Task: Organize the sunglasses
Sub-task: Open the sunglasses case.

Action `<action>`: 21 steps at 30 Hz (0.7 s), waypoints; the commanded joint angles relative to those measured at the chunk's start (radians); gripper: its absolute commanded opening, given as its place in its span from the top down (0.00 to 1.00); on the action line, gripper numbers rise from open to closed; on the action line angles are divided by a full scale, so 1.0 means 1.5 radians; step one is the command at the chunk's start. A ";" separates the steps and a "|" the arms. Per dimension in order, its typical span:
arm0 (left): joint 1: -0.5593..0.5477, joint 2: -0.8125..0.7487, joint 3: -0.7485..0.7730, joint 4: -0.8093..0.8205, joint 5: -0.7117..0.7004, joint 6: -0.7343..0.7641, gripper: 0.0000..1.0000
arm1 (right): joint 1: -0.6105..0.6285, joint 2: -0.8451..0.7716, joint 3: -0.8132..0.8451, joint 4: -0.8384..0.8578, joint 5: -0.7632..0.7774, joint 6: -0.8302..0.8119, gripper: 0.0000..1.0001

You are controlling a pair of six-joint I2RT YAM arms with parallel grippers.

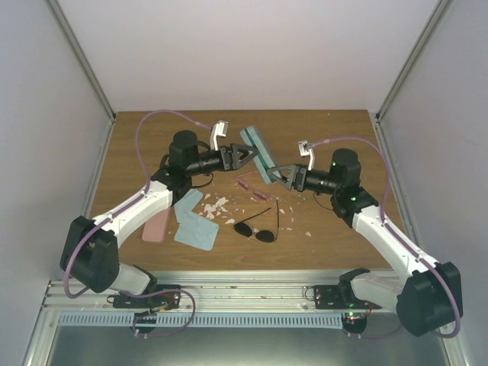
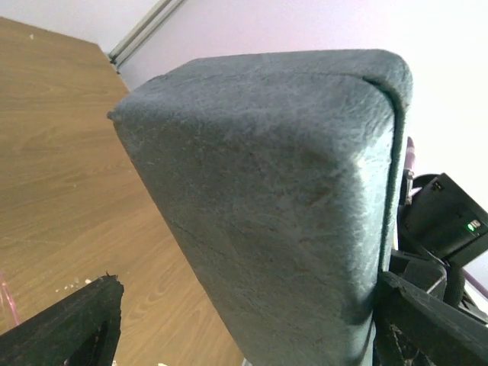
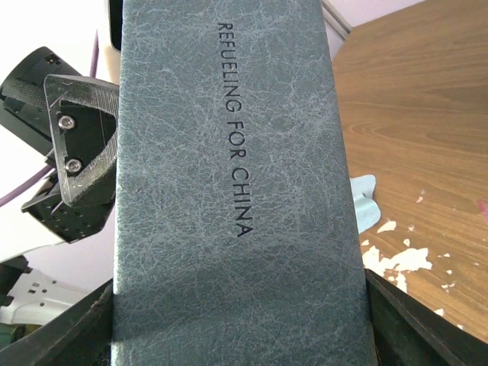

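Note:
A blue-grey case (image 1: 258, 155) hangs tilted above the table between both arms. My right gripper (image 1: 276, 175) is shut on its lower end; in the right wrist view the case (image 3: 229, 191), printed "REFUELING FOR CHINA", fills the space between the fingers of this gripper (image 3: 240, 332). My left gripper (image 1: 245, 156) is open around the upper end; in the left wrist view one finger (image 2: 427, 320) touches the case (image 2: 267, 191) and the other (image 2: 69, 328) stands apart. The dark sunglasses (image 1: 256, 229) lie unfolded on the table. The pink sunglasses (image 1: 252, 188) lie under the case.
A pink case (image 1: 155, 226) and two light blue cloths (image 1: 195, 223) lie at the left by the left arm. Pale worn patches (image 1: 217, 206) mark the wooden tabletop. White walls close off the left, right and back.

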 commanded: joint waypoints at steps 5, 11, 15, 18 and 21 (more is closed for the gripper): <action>-0.004 0.035 0.041 -0.163 -0.110 0.010 0.27 | 0.004 -0.014 0.027 0.026 -0.012 -0.023 0.74; -0.005 0.058 0.034 -0.293 -0.224 0.016 0.33 | -0.001 -0.034 0.021 0.024 0.038 -0.011 0.74; -0.004 0.063 0.020 -0.289 -0.221 0.017 0.33 | -0.001 -0.028 0.017 0.015 0.055 -0.005 0.74; -0.003 0.059 0.024 -0.284 -0.219 0.022 0.32 | -0.001 -0.017 0.018 -0.005 0.071 -0.012 0.74; -0.002 0.056 0.037 -0.282 -0.221 0.032 0.31 | -0.001 -0.002 0.019 -0.034 0.088 -0.020 0.74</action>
